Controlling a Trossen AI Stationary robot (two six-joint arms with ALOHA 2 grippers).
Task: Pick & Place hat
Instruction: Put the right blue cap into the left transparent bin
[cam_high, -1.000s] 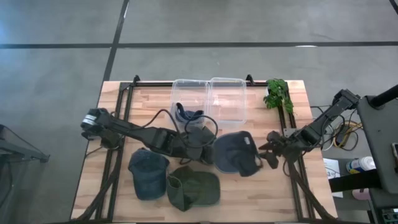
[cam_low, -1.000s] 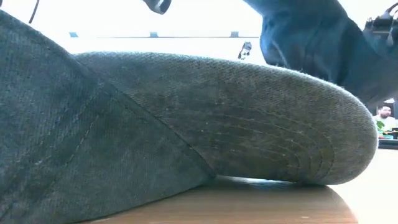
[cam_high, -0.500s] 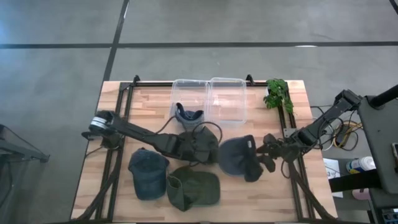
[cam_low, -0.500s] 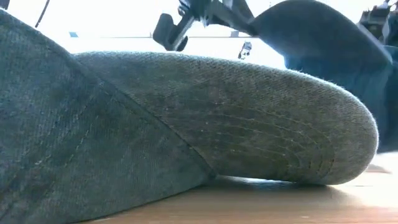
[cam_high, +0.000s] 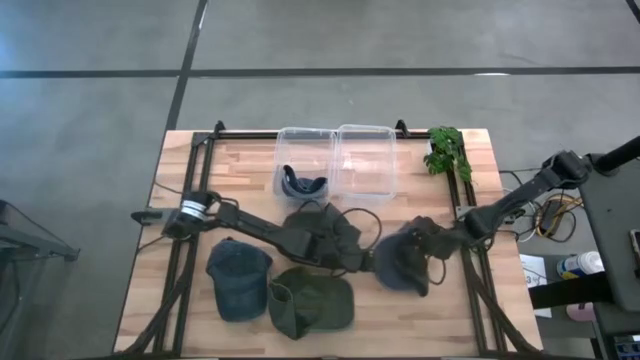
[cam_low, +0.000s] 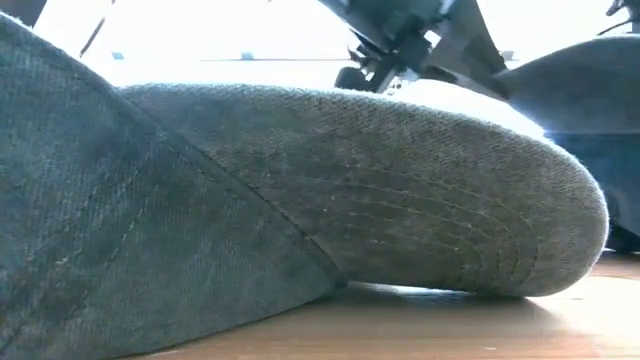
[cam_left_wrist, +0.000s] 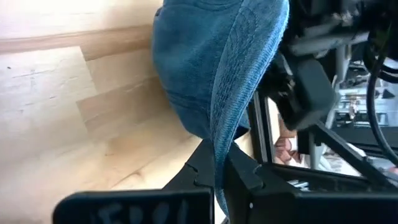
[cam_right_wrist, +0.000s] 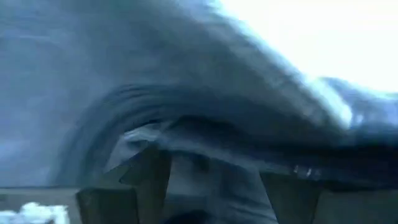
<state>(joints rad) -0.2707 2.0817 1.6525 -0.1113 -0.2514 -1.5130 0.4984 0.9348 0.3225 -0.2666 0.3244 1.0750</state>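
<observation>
A blue-grey cap (cam_high: 402, 264) stands bunched up right of the table's centre, between my two grippers. My left gripper (cam_high: 368, 262) reaches across from the left and is shut on its brim (cam_left_wrist: 227, 124). My right gripper (cam_high: 425, 240) comes from the right and is on the cap's crown side. The low view shows the cap (cam_low: 590, 110) far right, behind a green cap's brim. In the right wrist view the cap's cloth (cam_right_wrist: 186, 93) fills the picture. My left gripper pinches the brim's edge (cam_left_wrist: 219, 152) between its two fingers, coming level from the table's left; the brim stands on edge and runs on away from the fingers. My right gripper has the cap's cloth (cam_right_wrist: 211, 180) between its fingers from the table's right; which part cannot be told.
A green cap (cam_high: 312, 303) and a blue cap (cam_high: 238, 278) lie near the front edge; a dark cap (cam_high: 320, 230) lies under my left arm. Two clear tubs (cam_high: 337, 160) stand at the far edge, one holding a navy cap (cam_high: 300, 184). A green plant (cam_high: 447, 150) stands far right.
My left gripper has moved toward the table's right edge and a little nearer, carrying the brim with it. The cap has shifted right and toward the near edge and been lowered toward the table. My right gripper has edged slightly left.
</observation>
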